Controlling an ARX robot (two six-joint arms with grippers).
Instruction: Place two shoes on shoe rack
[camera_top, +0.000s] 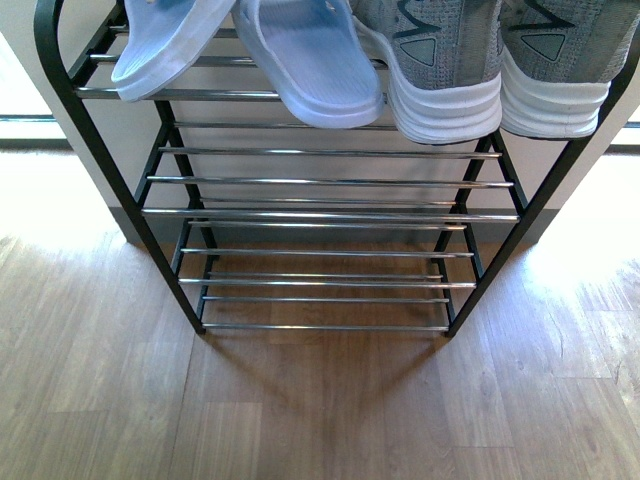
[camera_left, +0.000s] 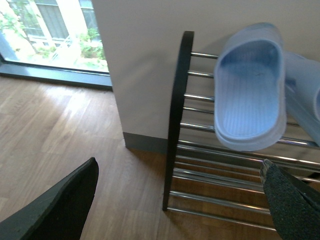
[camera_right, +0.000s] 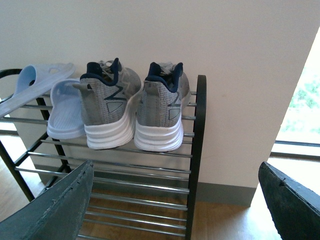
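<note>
Four shoes, rack, wood floor, white wall

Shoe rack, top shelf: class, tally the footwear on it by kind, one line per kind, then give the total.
Grey knit sneakers: 2, one beside the other
Pale blue slides: 2, one next to the sneakers, the other nearer the rack's end
Total: 4 items, all on the top shelf of the shoe rack; the lower shelves in view hold nothing.
</note>
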